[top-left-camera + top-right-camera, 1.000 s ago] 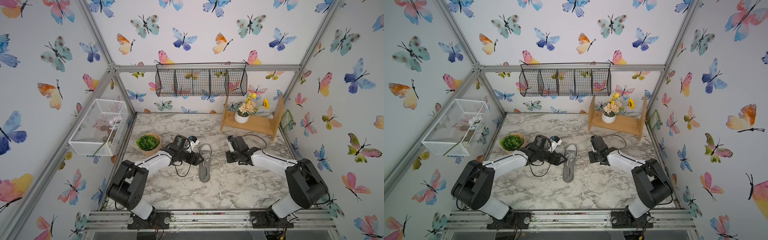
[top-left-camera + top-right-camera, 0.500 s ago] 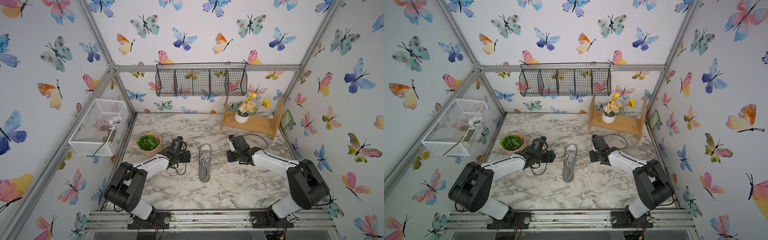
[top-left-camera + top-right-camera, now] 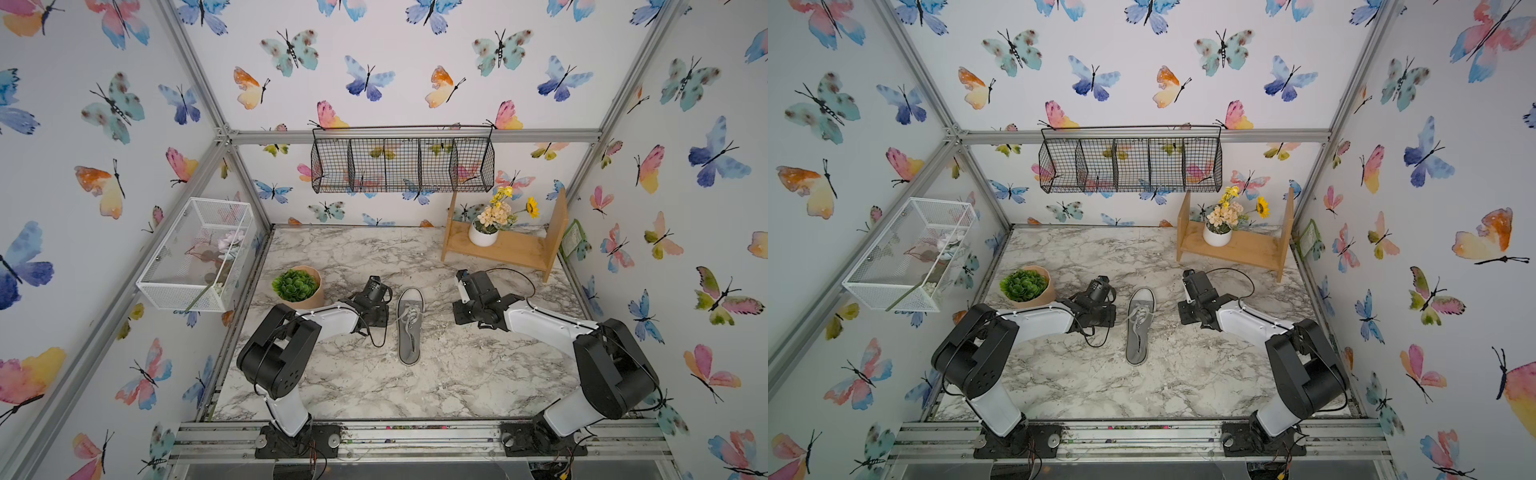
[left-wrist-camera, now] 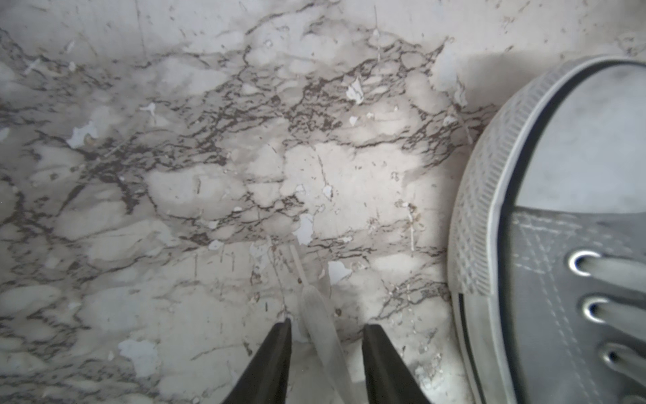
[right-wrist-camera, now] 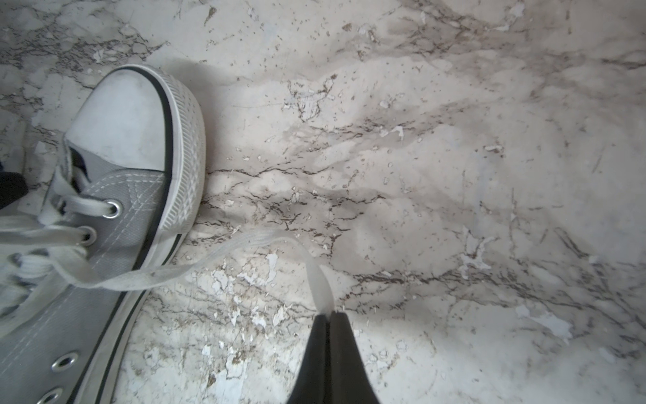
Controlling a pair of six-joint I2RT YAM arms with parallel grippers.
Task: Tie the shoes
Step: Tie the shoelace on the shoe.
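Your left gripper (image 4: 325, 328) is straddling one lace end (image 4: 314, 314), jaws narrowly apart, shoe (image 3: 409, 326) lying at its 3 o'clock. Your right gripper (image 5: 328, 316) is pinching the other lace end (image 5: 316, 280), shoe at 9 o'clock.

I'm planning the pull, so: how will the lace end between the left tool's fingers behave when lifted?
Probably floppy: the lace end lies flat and limp on the marble between the open jaws of the left tool. Likely light too: the other lace bends in a slack curve to the shut right tool.
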